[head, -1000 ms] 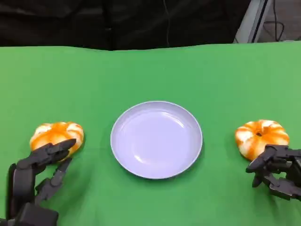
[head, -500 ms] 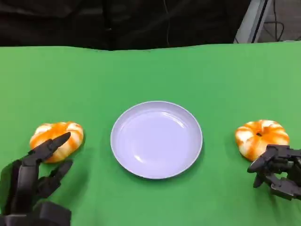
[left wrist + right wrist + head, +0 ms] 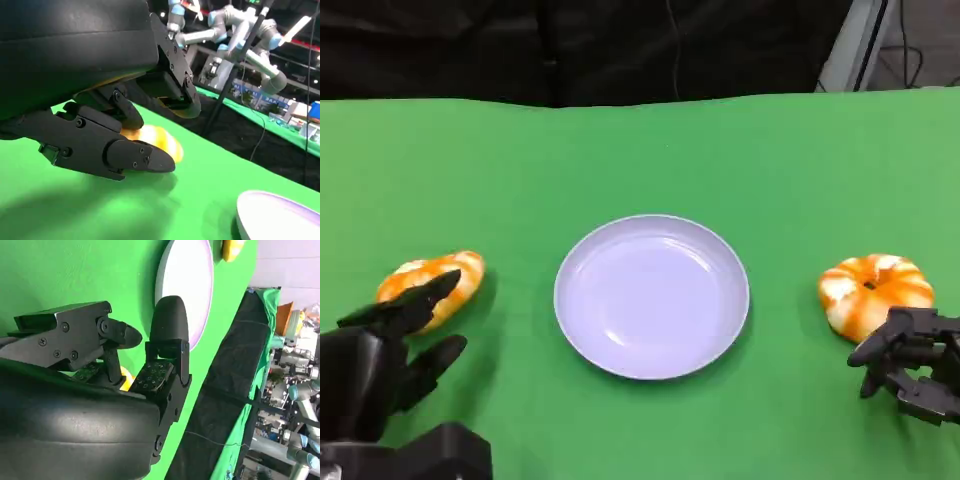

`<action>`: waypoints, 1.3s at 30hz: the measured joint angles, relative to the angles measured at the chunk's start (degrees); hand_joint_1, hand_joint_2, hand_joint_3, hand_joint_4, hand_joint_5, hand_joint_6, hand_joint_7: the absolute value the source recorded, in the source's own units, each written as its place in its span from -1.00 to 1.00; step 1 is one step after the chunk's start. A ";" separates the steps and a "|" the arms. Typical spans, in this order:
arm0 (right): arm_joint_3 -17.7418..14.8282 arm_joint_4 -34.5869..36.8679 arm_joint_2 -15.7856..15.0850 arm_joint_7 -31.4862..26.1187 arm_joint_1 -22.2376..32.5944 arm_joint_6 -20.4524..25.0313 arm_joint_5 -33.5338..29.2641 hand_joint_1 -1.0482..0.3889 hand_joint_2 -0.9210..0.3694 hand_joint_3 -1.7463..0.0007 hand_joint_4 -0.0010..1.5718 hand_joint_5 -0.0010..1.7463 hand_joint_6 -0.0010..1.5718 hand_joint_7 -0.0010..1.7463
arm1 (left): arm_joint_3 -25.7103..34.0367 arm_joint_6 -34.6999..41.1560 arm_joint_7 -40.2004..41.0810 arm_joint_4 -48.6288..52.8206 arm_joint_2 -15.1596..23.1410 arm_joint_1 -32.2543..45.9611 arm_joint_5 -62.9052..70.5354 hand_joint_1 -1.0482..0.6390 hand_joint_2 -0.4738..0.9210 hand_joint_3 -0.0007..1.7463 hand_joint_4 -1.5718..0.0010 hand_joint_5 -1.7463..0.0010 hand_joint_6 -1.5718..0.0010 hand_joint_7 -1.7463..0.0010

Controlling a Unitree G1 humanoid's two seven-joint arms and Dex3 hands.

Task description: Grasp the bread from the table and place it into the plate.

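So a green table [image 3: 650, 150] is seen in the head view with a pale lavender plate [image 3: 652, 296] set pretty much in the middle, and nothing is lying in it. Two orange-and-white breads are on the cloth, one on each side of the plate and well apart from it.

The left bread [image 3: 428, 285] is found at the left edge, tilted a bit. The left hand [image 3: 380, 355] is placed just beside it on the near side, with the fingers spread apart and one fingertip reaching over the bread's near edge. From the left wrist view, the bread [image 3: 155, 141] is spotted between the black fingers [image 3: 125, 155] and the shell, but whether it's actually touched can't be told. It isn't clamped as far as can be seen.

The right bread [image 3: 876, 291] is sat flat on the table. The right hand [image 3: 910, 365] is parked just near of it, fingers curled in loosely, nothing gripped. In the right wrist view a sliver of orange [image 3: 125, 380] is glimpsed between the fingers [image 3: 167, 340], with the plate [image 3: 187, 285] beyond.
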 measured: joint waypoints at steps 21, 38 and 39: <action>0.02 0.18 -0.07 -0.06 -0.20 0.03 0.14 0.54 -0.92 0.38 0.10 0.57 0.22 0.03 | 0.89 -4.86 0.02 -19.09 -0.41 9.13 -3.91 -0.28 1.00 -0.82 -0.15 0.95 0.07 0.98; 0.02 0.20 -0.21 -0.09 -0.28 0.07 0.14 0.54 -0.94 0.39 0.10 0.57 0.21 0.04 | 1.44 3.29 -0.32 -10.78 1.92 3.92 -1.05 -0.36 1.00 -0.86 0.22 1.00 0.27 1.00; 0.02 0.20 -0.27 -0.09 -0.28 0.07 0.14 0.54 -0.94 0.39 0.10 0.57 0.21 0.03 | 1.22 3.25 -0.30 -9.93 2.05 3.42 -1.02 -0.37 1.00 -0.87 0.24 1.00 0.28 1.00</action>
